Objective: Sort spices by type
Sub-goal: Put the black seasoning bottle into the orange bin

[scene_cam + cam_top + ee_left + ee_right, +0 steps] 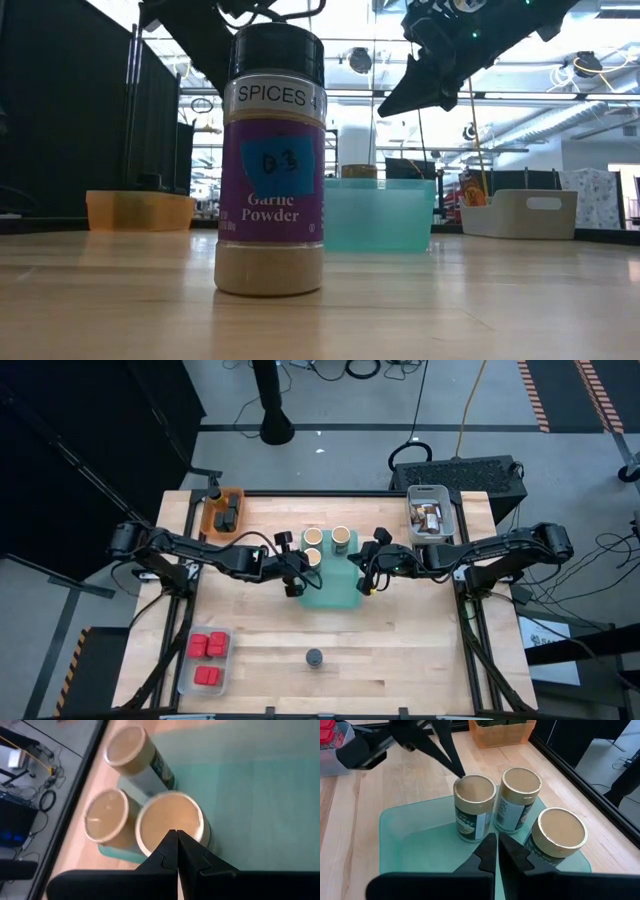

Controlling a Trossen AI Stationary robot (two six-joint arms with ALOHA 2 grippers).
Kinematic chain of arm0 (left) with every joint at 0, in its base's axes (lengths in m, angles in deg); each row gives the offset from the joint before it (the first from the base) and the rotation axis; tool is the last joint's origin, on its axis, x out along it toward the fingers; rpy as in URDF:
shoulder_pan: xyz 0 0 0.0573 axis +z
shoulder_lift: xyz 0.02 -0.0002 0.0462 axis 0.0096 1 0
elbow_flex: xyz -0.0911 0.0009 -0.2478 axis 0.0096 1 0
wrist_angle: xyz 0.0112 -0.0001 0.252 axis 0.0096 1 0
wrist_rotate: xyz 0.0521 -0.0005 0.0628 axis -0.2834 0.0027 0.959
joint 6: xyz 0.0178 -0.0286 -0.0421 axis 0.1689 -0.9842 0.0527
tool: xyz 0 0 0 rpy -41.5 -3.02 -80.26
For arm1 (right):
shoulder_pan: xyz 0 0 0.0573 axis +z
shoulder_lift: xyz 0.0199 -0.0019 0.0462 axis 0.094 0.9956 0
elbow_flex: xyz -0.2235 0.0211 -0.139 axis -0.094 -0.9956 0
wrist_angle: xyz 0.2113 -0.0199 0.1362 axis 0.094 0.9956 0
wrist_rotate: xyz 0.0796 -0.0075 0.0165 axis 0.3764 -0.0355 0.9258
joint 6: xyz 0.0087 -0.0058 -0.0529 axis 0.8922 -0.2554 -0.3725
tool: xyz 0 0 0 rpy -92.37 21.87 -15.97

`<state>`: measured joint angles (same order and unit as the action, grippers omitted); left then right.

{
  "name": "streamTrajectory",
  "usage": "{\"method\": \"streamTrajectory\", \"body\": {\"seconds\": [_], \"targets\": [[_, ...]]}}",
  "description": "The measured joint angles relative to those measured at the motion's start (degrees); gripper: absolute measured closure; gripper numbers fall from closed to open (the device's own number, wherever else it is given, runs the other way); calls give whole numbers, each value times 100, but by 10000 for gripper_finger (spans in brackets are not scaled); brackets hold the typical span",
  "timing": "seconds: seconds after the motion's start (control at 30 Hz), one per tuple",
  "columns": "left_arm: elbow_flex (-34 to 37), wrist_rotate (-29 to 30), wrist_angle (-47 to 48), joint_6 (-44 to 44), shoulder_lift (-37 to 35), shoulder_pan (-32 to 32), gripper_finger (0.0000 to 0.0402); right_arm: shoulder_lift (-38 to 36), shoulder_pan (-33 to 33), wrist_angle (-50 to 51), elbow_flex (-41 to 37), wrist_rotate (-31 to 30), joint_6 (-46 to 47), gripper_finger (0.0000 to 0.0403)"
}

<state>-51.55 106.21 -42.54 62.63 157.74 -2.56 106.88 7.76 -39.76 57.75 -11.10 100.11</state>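
Three tan round jars [326, 542] with cream tops are standing together in one end of the teal tray [335, 592] at the middle of the tabletop [400, 650]; two are touching each other, and the rest of the tray is lying bare. The clear tray [184, 678] near my left front corner is holding three red square boxes [209, 656]. The orange bin [209, 520] at the far left is carrying dark jars [228, 515], and the pale bin [446, 520] at the far right is holding brown packets [428, 515]. One black-capped jar of garlic powder [271, 165] is standing alone on the bare wood toward the front edge, upright, well apart from every tray.

My left pincer [177, 851] is hanging fully closed and empty just above the nearest tan jar, its tip over the cream top. My right pincer [496, 851] is also pressed closed on nothing, hovering over the teal tray beside the same jars. My two arms are meeting over this tray, crowding it.
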Motion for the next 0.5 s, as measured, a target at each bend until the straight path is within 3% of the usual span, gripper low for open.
{"method": "streamTrajectory", "body": {"seconds": [0.27, 0.5], "targets": [[4, -18, -63, -331, -59, -234, 402, 0, 6, 14, 0, -1, 1, 403], [-17, -285, -87, -1282, -676, -1103, 398, -24, 253, -35, 0, -10, -106, 403]]}}
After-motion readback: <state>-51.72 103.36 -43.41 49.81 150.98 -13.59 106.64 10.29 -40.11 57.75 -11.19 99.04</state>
